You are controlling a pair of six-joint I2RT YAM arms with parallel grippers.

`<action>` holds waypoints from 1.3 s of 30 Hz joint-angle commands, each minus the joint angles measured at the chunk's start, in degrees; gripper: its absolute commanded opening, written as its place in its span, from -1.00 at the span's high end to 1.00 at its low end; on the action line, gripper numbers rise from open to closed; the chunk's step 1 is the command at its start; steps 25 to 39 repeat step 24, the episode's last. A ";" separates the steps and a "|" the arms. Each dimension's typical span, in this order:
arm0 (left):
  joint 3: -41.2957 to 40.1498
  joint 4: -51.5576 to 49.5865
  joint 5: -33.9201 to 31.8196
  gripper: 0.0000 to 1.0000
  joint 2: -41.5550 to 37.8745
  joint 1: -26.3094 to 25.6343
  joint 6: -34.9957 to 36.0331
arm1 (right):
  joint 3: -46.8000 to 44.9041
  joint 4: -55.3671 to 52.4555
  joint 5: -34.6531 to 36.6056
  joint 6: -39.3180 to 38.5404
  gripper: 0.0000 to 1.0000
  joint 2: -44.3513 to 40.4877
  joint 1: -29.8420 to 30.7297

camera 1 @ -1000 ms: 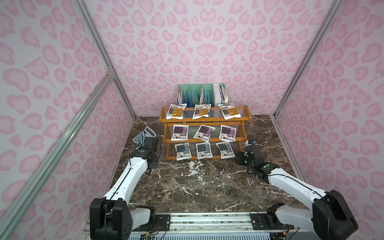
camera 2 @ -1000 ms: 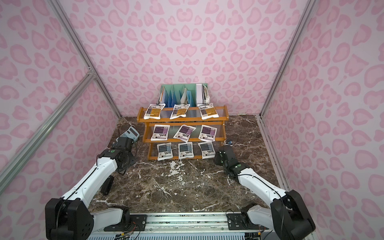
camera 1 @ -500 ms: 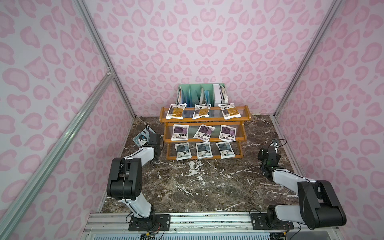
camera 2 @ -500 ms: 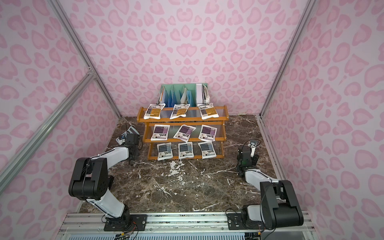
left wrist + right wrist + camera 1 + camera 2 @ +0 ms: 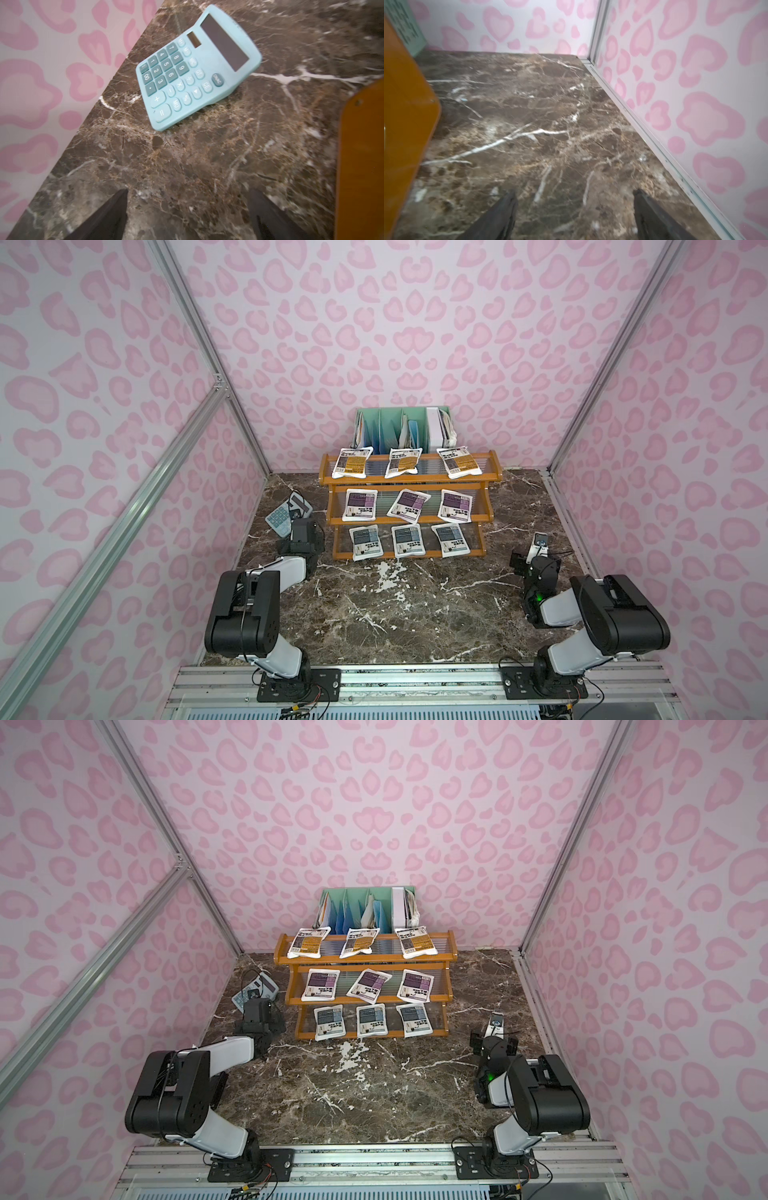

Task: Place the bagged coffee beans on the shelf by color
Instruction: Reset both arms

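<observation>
Check the shelf [image 5: 409, 481] first. It stands at the back of the table [image 5: 415, 605], directly in front of the file rack [image 5: 401, 429]. In both top views you see nine pouches on it, labels up, one colour per tier.

- Top tier: three yellow-orange pouches [image 5: 353, 462] [image 5: 402, 462] [image 5: 458, 462], set apart from one another.
- Middle tier: three purple pouches [image 5: 360, 504] [image 5: 408, 506] [image 5: 455, 506]. The centre one lies skewed; the outer two sit roughly square.
- Bottom tier: three grey-blue pouches [image 5: 365, 542] [image 5: 407, 541] [image 5: 450, 540], in a row along the front.

Find the left gripper [image 5: 188, 192] in the left wrist view. Its dark fingers [image 5: 116, 214] are spread wide over bare marble and nothing sits between them. The calculator [image 5: 197, 68] lies ahead of it, clear of the fingers and close to the side wall. The shelf's orange end panel shows at the edge of that view. In a top view this gripper sits low beside the shelf's left end, near the calculator.

Find the right gripper [image 5: 574, 192] in the right wrist view. Its fingers [image 5: 500, 216] are likewise spread wide with nothing between them. It points across bare table toward the back corner, with the shelf's right end panel to one side. In a top view it sits to the right of the shelf, well apart from it.

You cannot tell whether either gripper's fingertips touch the table. Both arms are folded, elbows raised near their bases on the front rail [image 5: 415, 680].
</observation>
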 commanded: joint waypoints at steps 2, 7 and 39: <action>-8.76 27.30 11.11 -0.95 1.98 0.24 6.24 | 0.95 6.25 -4.35 0.96 -1.00 -0.08 -1.06; -6.57 19.35 10.52 -0.97 -0.19 0.32 4.33 | 0.24 9.44 -4.22 0.43 -1.00 1.05 -0.94; -4.92 17.82 12.27 -0.97 1.23 1.07 4.16 | 0.33 8.97 -4.16 0.51 -1.00 1.08 -0.95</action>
